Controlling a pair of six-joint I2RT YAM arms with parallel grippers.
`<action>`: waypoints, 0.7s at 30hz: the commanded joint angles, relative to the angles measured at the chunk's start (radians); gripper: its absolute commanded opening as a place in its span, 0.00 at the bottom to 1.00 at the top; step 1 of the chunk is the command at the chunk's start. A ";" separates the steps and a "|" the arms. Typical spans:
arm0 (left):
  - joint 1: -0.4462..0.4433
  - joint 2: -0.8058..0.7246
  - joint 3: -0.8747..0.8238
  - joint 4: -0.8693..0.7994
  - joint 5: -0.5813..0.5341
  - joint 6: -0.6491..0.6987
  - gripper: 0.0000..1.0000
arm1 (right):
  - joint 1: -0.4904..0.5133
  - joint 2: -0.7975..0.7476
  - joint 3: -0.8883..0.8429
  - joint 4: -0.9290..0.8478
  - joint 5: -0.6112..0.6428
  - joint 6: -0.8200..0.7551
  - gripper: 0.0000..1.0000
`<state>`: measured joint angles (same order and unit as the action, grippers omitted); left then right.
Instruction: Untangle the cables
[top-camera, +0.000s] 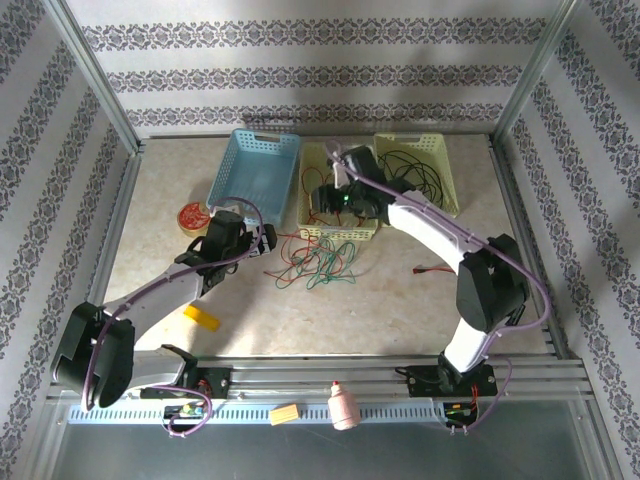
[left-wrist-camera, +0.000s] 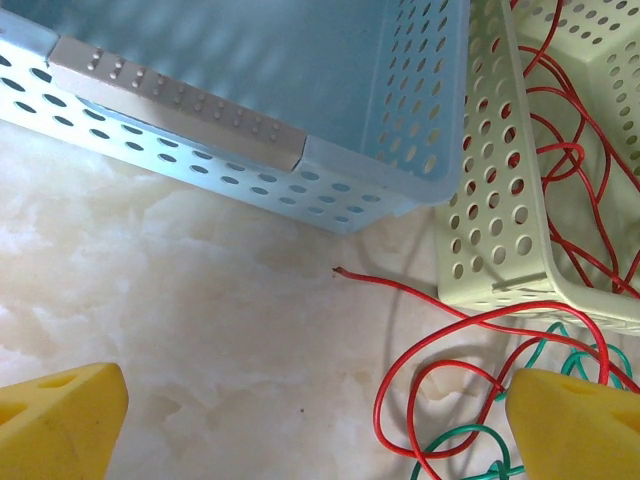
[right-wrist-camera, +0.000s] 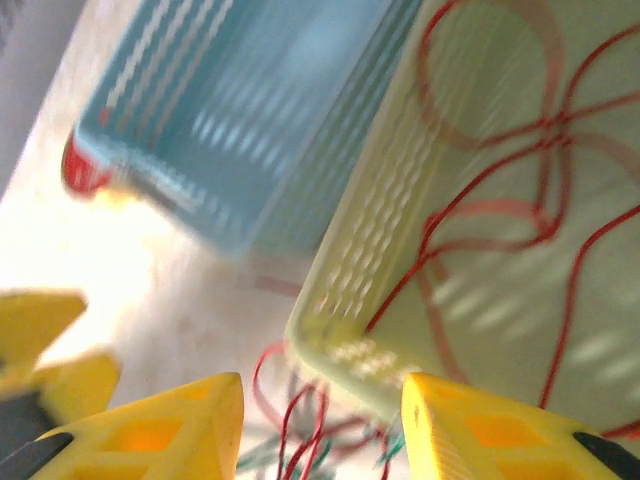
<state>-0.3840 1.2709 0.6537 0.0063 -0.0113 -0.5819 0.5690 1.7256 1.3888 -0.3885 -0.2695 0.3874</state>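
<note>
Top external view puts the job partway: dark cables (top-camera: 412, 168) lie in the right-hand basket (top-camera: 450, 190) near the table's far edge, and red cable (right-wrist-camera: 500, 200) loops inside the middle basket (top-camera: 312, 228). Left to sort is a red and green tangle (top-camera: 318, 262) on the table (top-camera: 400, 310), just in front of that basket. Right gripper (top-camera: 335, 205) hovers over the middle basket, fingers parted, holding nothing. Left gripper (top-camera: 262, 240), spread wide, sits just beside the tangle's left side, gripping nothing
</note>
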 joint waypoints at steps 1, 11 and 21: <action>0.013 0.024 0.001 -0.023 0.007 0.032 0.97 | 0.058 -0.006 -0.042 -0.105 -0.054 -0.093 0.44; 0.011 0.061 0.021 -0.016 0.063 0.054 0.97 | 0.093 0.079 -0.028 -0.152 -0.010 -0.114 0.39; -0.013 0.088 0.029 -0.002 0.136 0.108 0.96 | 0.091 0.092 -0.045 -0.153 -0.011 -0.124 0.14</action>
<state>-0.3870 1.3434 0.6548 0.0067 0.0830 -0.5209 0.6636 1.8130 1.3415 -0.5320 -0.2943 0.2707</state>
